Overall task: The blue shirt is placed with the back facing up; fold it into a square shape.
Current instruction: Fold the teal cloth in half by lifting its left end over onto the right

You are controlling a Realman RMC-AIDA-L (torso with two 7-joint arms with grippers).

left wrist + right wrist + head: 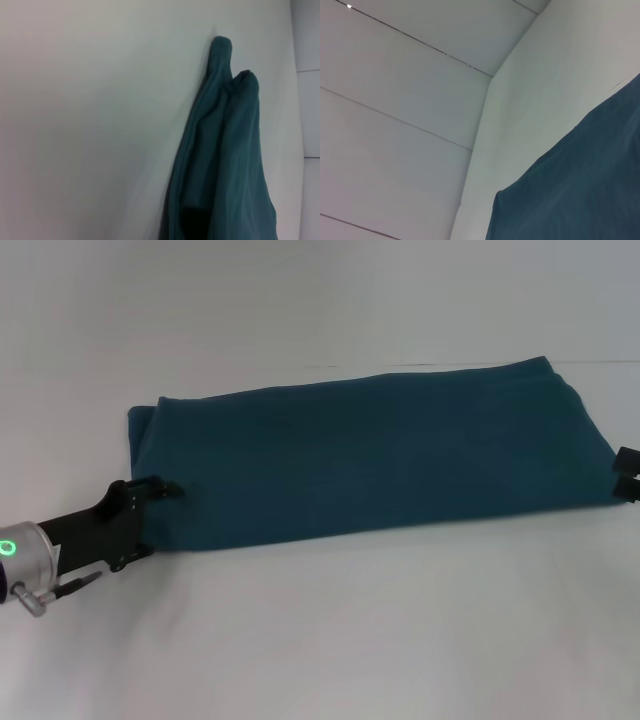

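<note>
The blue shirt (370, 455) lies on the white table (330, 640), folded into a long band running from left to far right. My left gripper (150, 522) is at the band's near-left end, its two black fingers spread apart around the cloth's edge. The left wrist view shows that end as stacked folds (225, 165). My right gripper (628, 474) is at the band's right end, at the picture's edge, with two black fingertips apart. The right wrist view shows a corner of the shirt (580, 190).
Bare white table (90, 125) lies in front of and behind the shirt. A pale panelled wall (395, 100) stands beyond the table's far side.
</note>
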